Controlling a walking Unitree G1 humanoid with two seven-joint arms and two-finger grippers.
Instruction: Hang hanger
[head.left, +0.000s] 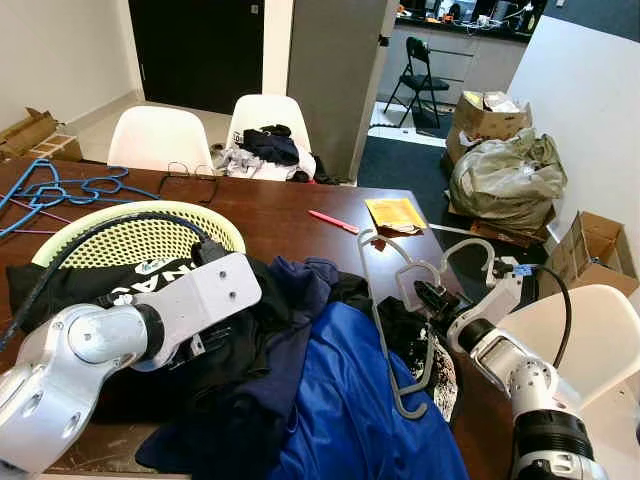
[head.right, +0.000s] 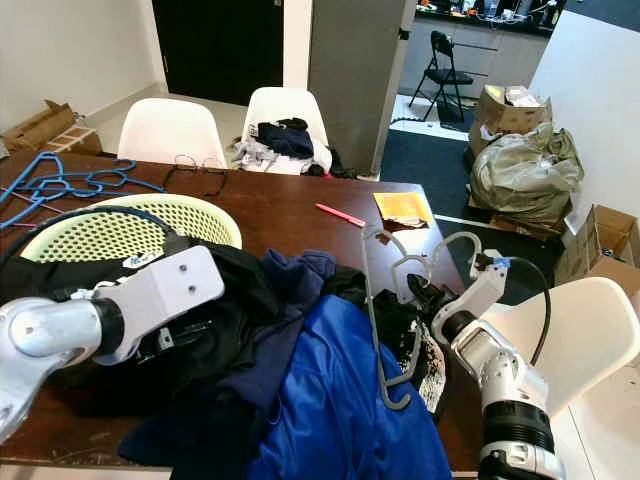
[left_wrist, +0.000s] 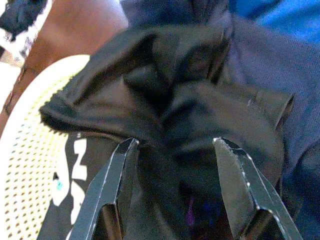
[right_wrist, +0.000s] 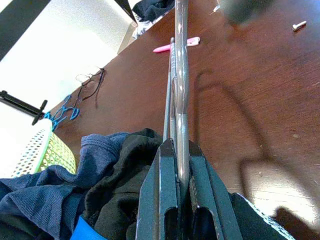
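Note:
A grey hanger (head.left: 378, 332) is held upright over the right side of the brown table (head.left: 290, 215), just above a pile of clothes. My right gripper (head.left: 428, 296) is shut on its wire, which runs between the closed fingers (right_wrist: 161, 190) in the right wrist view. The pile holds a bright blue garment (head.left: 350, 400), a navy one (head.left: 300, 290) and a black one (left_wrist: 200, 110). My left gripper (left_wrist: 175, 142) hangs open just over the black garment at the pile's left, with nothing between its fingers.
A yellow-green laundry basket (head.left: 140, 235) sits on the table's left, with a heap of blue hangers (head.left: 50, 190) behind it. A pink pen (head.left: 333, 221), a yellow envelope (head.left: 395, 212) and glasses (head.left: 190, 175) lie farther back. White chairs (head.left: 160, 138) line the far edge; another white chair (head.left: 590, 330) stands at the right.

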